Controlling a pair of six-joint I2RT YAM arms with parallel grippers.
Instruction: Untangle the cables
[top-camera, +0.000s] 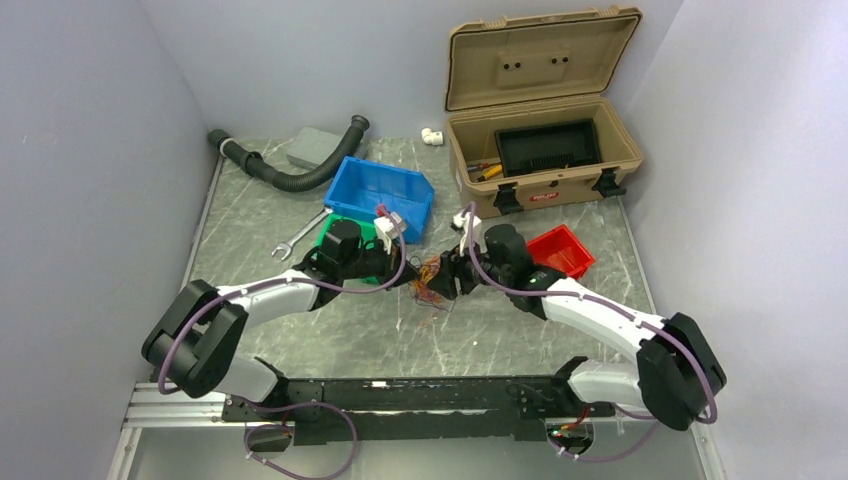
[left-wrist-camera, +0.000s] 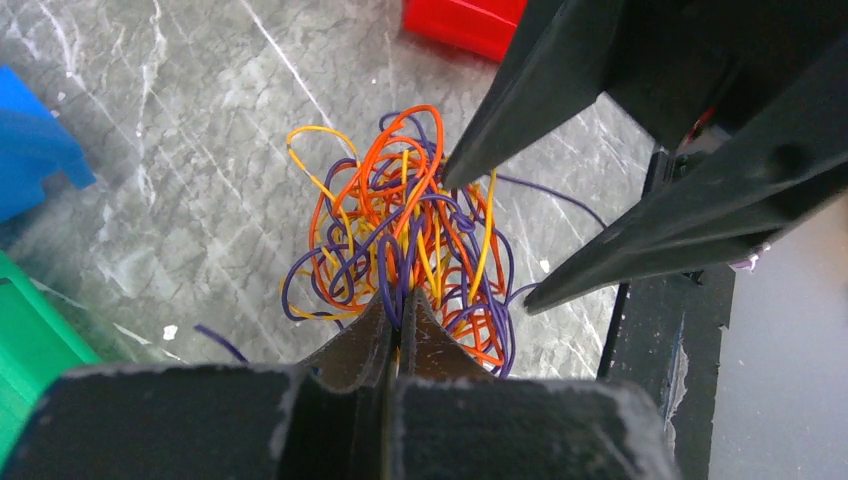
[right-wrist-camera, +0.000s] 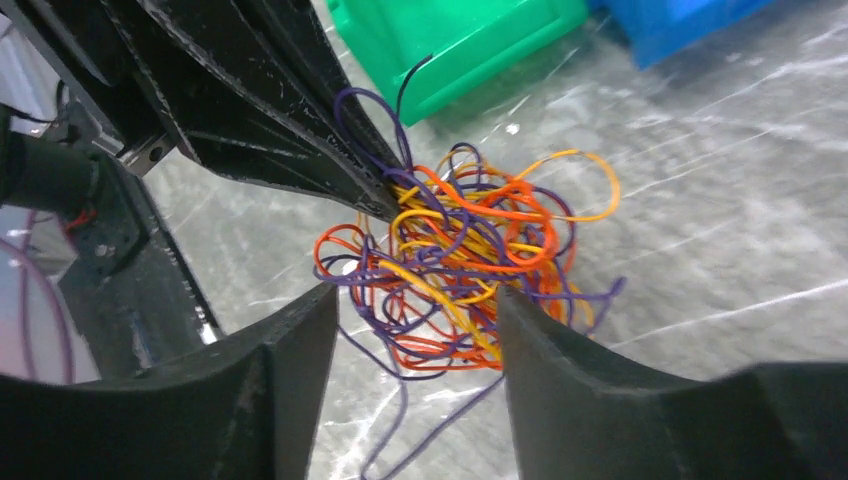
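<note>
The cables are a small tangle of thin orange, yellow and purple wires, held a little above the table's middle between both grippers. In the left wrist view the tangle fans out from my left gripper, which is shut on several strands. My left gripper also shows in the top view. My right gripper is open, its fingers standing on either side of the tangle's near edge. In the top view the right gripper sits just right of the wires.
A green bin and a blue bin stand behind the left gripper. A red bin sits right of the right arm. An open tan case is at the back right. A black hose and a wrench lie at the back left.
</note>
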